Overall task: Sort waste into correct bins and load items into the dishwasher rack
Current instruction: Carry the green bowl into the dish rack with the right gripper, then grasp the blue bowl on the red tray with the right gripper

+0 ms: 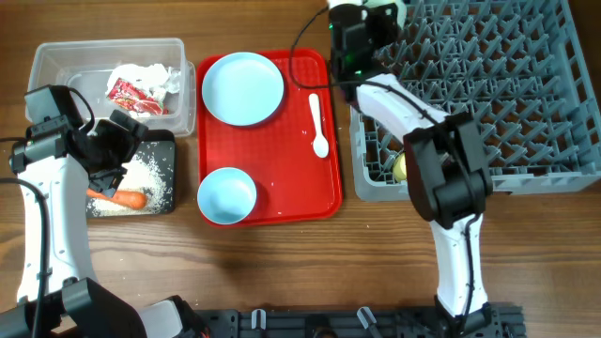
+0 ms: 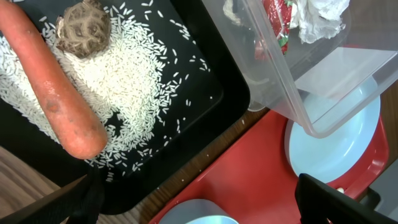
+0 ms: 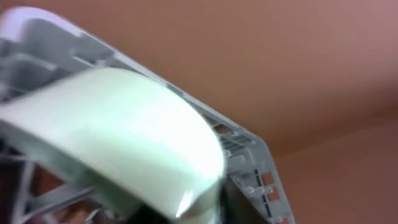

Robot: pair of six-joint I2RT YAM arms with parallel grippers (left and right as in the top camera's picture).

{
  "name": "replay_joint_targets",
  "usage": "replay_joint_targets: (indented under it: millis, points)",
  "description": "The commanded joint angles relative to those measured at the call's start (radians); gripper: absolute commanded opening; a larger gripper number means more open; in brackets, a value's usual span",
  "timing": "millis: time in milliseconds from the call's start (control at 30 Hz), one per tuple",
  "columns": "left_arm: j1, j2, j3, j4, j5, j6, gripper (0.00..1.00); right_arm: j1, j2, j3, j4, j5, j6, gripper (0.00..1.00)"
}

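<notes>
Far left: clear tub (image 1: pixel 47 58) holds wrapper (image 1: pixel 127 94) and tissue (image 1: pixel 141 75). Black tray (image 2: pixel 186 68) just beside it carries rice (image 2: pixel 124 81), carrot (image 2: pixel 56 93), brown lump (image 2: pixel 84 28). Left gripper (image 2: pixel 199 202) above tray, fingers spread wide, nothing between. Centre: red tray (image 1: pixel 300 178) with plate (image 1: pixel 242 87), light-blue bowl (image 1: pixel 226 195), spoon (image 1: pixel 316 122). Right: rack (image 1: pixel 526 94), yellow cup (image 1: pixel 399 167) inside near front-left corner. Right gripper (image 1: pixel 362 33) at rack's far-left corner, pale-green bowl (image 3: pixel 124 130) close before its camera, blurred; grip cannot be told.

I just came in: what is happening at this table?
The right gripper is at the far corner of the grey plastic rack with the pale-green bowl; its grasp is unclear. The open left gripper hovers above the black tray of rice and an orange carrot. A light-blue plate lies on the red tray.
</notes>
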Motion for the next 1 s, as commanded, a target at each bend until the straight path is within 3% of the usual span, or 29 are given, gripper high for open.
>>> replay_joint_targets:
  millis: [0,33,67,267,367,433,467,533,600,667,833,867,900,967]
  points:
    - [0.005,-0.006,0.001,0.003,0.009,-0.002,1.00,0.046,0.037,0.010,-0.020,-0.013,0.011,0.77]
    - [0.005,-0.006,0.001,0.003,0.009,-0.002,1.00,0.061,0.036,0.010,-0.019,-0.010,0.011,0.93]
    - [0.005,-0.006,0.001,0.003,0.009,-0.002,1.00,0.080,0.030,0.010,-0.018,-0.010,0.015,1.00]
    - [0.005,-0.006,0.001,0.003,0.009,-0.002,1.00,0.104,-0.056,0.010,-0.040,-0.035,0.141,1.00]
    - [0.005,-0.006,0.001,0.003,0.009,-0.002,1.00,0.119,-0.161,0.010,-0.259,-0.198,0.285,1.00]
    - [0.005,-0.006,0.001,0.003,0.009,-0.002,1.00,0.134,-0.267,0.010,-0.559,-0.493,0.474,1.00]
    - [0.005,-0.006,0.001,0.003,0.009,-0.002,1.00,0.136,-0.290,0.010,-0.627,-0.588,0.513,1.00]
    - [0.005,-0.006,0.001,0.003,0.009,-0.002,1.00,0.139,-0.369,0.010,-0.861,-1.034,0.618,0.99]
    - [0.005,-0.006,0.001,0.003,0.009,-0.002,1.00,0.139,-0.385,0.009,-0.976,-1.359,0.750,1.00]
    - [0.005,-0.006,0.001,0.003,0.009,-0.002,1.00,0.155,-0.368,-0.016,-1.014,-1.567,0.784,0.89]
    - [0.005,-0.006,0.001,0.003,0.009,-0.002,1.00,0.268,-0.365,-0.225,-0.915,-1.439,1.050,0.79]
    - [0.005,-0.006,0.001,0.003,0.009,-0.002,1.00,0.300,-0.365,-0.276,-0.871,-1.405,1.107,0.75]
    - [0.005,-0.006,0.001,0.003,0.009,-0.002,1.00,0.330,-0.365,-0.317,-0.831,-1.362,1.160,0.63]
    - [0.005,-0.006,0.001,0.003,0.009,-0.002,1.00,0.373,-0.365,-0.362,-0.781,-1.249,1.237,0.57]
